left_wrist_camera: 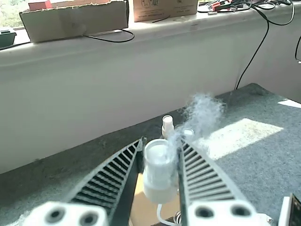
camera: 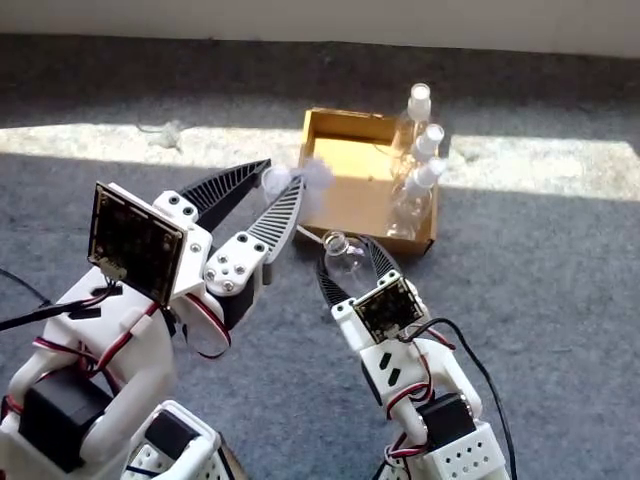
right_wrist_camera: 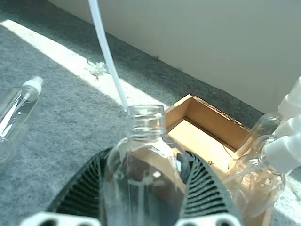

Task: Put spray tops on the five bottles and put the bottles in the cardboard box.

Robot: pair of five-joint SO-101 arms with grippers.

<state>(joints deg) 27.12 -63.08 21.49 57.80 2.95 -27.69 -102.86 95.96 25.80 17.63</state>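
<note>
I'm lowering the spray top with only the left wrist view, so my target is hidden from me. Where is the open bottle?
Observer: The right gripper holds the open bottle by its body, jaws shut on it. It is on the near side of the cardboard box, toward the arms.
Operator: How close is my tube to its neck?
Observer: In the right wrist view, the tube of your spray top comes down to one edge of the neck's rim. I cannot tell whether its tip is inside.
</note>
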